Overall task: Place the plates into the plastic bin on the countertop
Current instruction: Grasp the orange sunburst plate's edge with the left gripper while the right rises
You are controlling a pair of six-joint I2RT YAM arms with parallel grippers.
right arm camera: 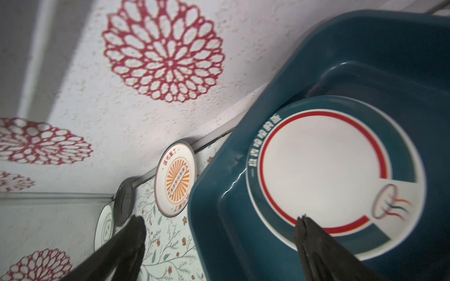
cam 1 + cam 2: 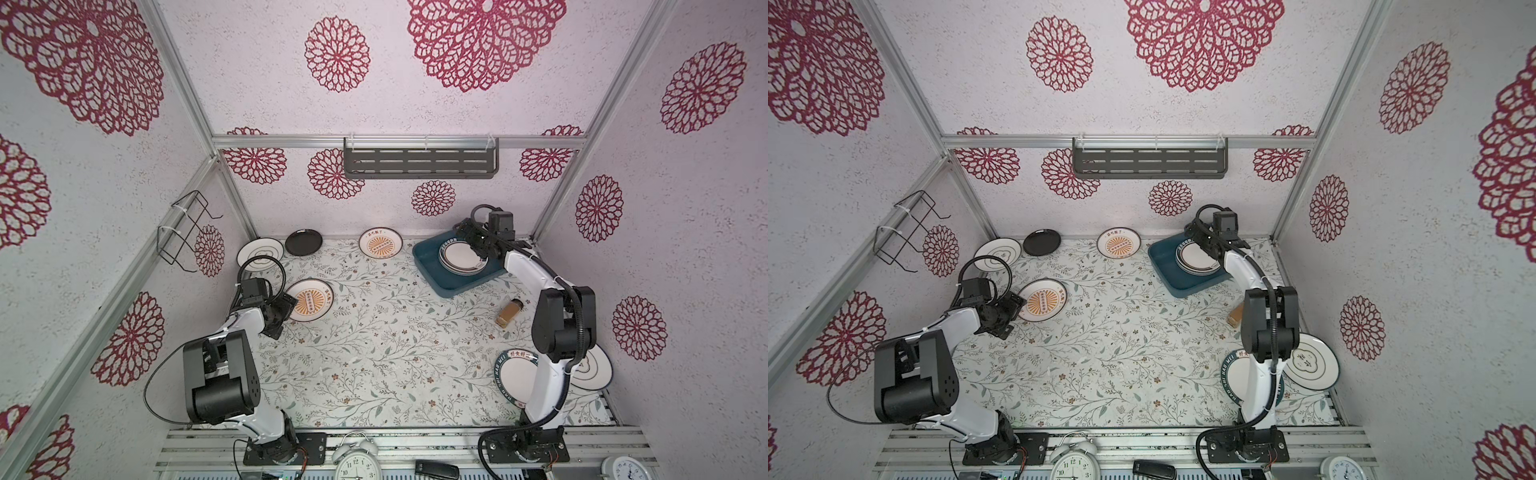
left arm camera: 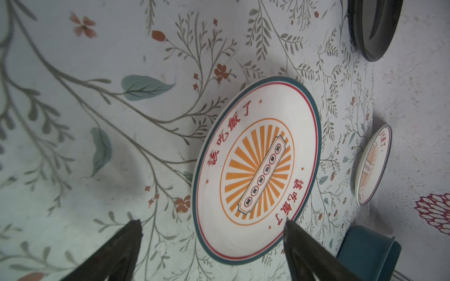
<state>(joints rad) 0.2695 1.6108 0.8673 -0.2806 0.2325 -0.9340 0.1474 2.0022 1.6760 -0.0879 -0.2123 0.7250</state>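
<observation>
Left gripper (image 3: 213, 222) gapes empty at sunburst plate (image 3: 258, 167); right gripper (image 1: 220, 217) gapes empty above bin (image 1: 341, 48).

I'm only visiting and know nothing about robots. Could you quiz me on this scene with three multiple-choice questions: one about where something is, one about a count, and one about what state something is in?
1. Where on the countertop does the plastic bin stand?
A. front left corner
B. dead centre
C. back right

2. How many orange sunburst plates lie outside the bin?
A. one
B. two
C. four

3. How is the right gripper over the bin?
A. open, holding nothing
B. shut on a plate
C. shut on the bin's rim

Answers:
1 C: in both top views the bin sits near the back wall, on the right.
2 B: one plate lies by the back wall, another in front of the left gripper.
3 A: its fingers stand wide apart, and the teal-rimmed plate lies on the stack in the bin.
</observation>
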